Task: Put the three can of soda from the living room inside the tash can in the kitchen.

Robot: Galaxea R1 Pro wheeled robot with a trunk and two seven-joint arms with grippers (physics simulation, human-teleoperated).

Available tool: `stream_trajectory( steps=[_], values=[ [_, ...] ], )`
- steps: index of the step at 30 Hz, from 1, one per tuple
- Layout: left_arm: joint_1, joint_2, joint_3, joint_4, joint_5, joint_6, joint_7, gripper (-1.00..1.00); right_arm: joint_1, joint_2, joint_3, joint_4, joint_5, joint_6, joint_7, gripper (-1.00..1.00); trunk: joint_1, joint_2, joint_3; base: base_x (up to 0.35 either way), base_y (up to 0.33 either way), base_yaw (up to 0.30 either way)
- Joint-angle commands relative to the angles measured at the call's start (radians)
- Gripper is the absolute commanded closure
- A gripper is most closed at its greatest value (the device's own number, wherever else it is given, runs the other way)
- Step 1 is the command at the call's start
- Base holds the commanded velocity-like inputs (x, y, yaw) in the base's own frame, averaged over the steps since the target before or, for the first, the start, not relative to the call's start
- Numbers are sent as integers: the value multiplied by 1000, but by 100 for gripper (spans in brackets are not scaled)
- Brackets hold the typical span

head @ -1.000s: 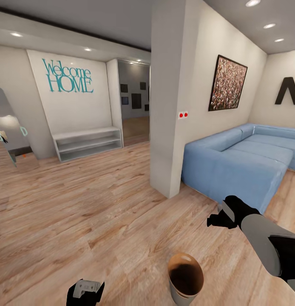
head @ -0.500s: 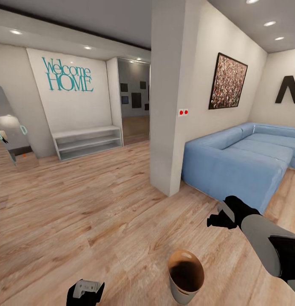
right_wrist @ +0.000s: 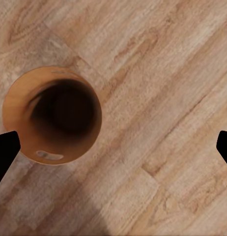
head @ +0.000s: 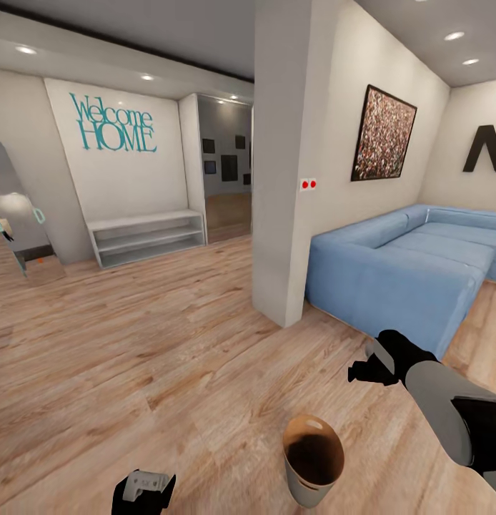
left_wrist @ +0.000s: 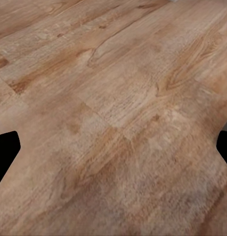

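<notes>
Seemingly the job is at an early stage: the tash can (head: pixel 312 461) stands upright on the wooden floor (head: pixel 169 343) near the robot, its coppery inside dark and, as far as the right wrist view shows, holding no cans. None of the three soda cans can be made out, so by this judgement all three are left to fetch, and the bin itself sits beside the living room rather than in a kitchen. The left claw (head: pixel 142 490) hangs low at the near left with its fingers wide apart over bare boards, grasping nothing. The right claw (head: pixel 364 372) hovers just right of and beyond the bin; its fingers also stand spread and hold nothing. For moving, the floor lies broad and open to the left and ahead, toward the white low shelf (head: pixel 146 238) on the far wall and the doorway (head: pixel 226 179) beside it. The tight spots are the square wall corner (head: pixel 280 214) straight ahead and the near edge of the blue sofa (head: pixel 398 275) at right, with no passage between them.
</notes>
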State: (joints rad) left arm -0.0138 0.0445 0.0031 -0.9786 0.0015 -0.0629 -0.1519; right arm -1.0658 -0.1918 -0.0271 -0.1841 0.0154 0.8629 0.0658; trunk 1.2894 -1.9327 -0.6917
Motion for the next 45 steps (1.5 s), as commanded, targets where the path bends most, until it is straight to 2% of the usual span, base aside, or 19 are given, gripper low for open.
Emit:
stream_trajectory(
  steps=[1, 8, 17, 30, 39, 45],
  values=[
    [0, 0, 0, 0, 0, 1, 0, -100, 0, 0, 0, 0, 0, 0, 0, -100, 4, -7, -3, 0, 0, 0],
    [0, 0, 0, 0, 0, 2, 0, -100, 1, 0, 1, 0, 0, -1, -1, -100, 31, -56, -25, 0, 0, 0],
    [0, 0, 0, 0, 5, 0, 0, -100, 1, 1, 1, 0, 0, -2, -1, -100, 31, -56, -25, 15, 0, 0],
    [-1, 0, 0, 3, 4, 12, 1, -100, 1, 1, 2, -1, 0, -2, -1, -100, 31, -56, -25, 219, 0, 0],
    [-1, 0, 1, 3, 6, 7, 1, -100, 1, 0, 2, 0, 0, -2, -1, -100, 31, -56, -25, 64, 0, 0],
    [-1, 0, 1, 4, 5, 11, 2, -100, 1, 0, 2, 0, 0, -2, -1, -100, 54, -98, -44, 5, 0, 0]
  ],
)
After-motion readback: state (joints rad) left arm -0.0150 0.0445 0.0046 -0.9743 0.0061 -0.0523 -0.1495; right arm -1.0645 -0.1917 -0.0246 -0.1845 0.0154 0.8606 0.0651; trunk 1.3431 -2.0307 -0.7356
